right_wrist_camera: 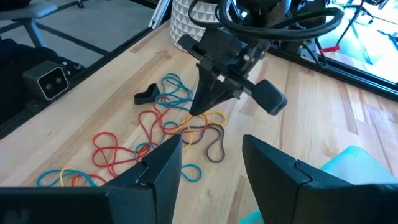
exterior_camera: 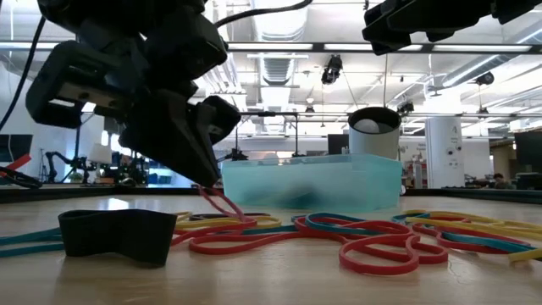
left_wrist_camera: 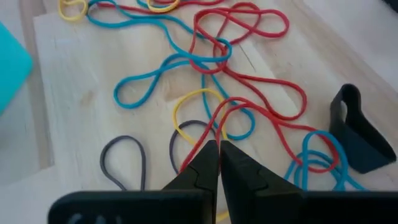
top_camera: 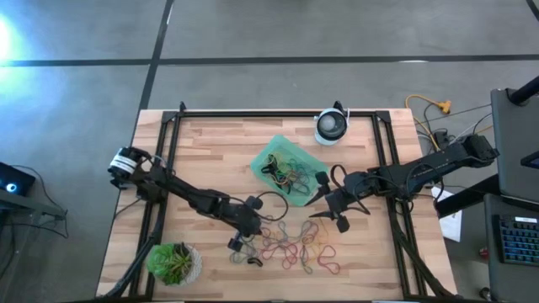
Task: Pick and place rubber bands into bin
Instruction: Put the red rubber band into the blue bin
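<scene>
Several loose rubber bands [top_camera: 295,244] in red, blue, yellow and grey lie tangled on the wooden table, near its front edge. The mint-green bin [top_camera: 271,156] stands behind them with a few bands inside. My left gripper [left_wrist_camera: 219,149] is just above the left end of the pile, shut on a red rubber band [left_wrist_camera: 261,102]. My right gripper [right_wrist_camera: 211,168] hangs open above the table beside the bin's right corner, with nothing between its fingers. My left gripper pinches a bend of the red rubber band [left_wrist_camera: 215,127] between its two fingertips, where two strands run together. The fingers slant down from the table's left. The pinched part [exterior_camera: 220,203] is raised a little; the rest of the band lies slack on the table among the others.
A wide black rubber band [exterior_camera: 118,233] lies on the table by the pile's left end. A potted plant [top_camera: 173,263] stands at the front left corner and a round white-and-black device [top_camera: 331,126] at the far edge. A black frame borders the tabletop.
</scene>
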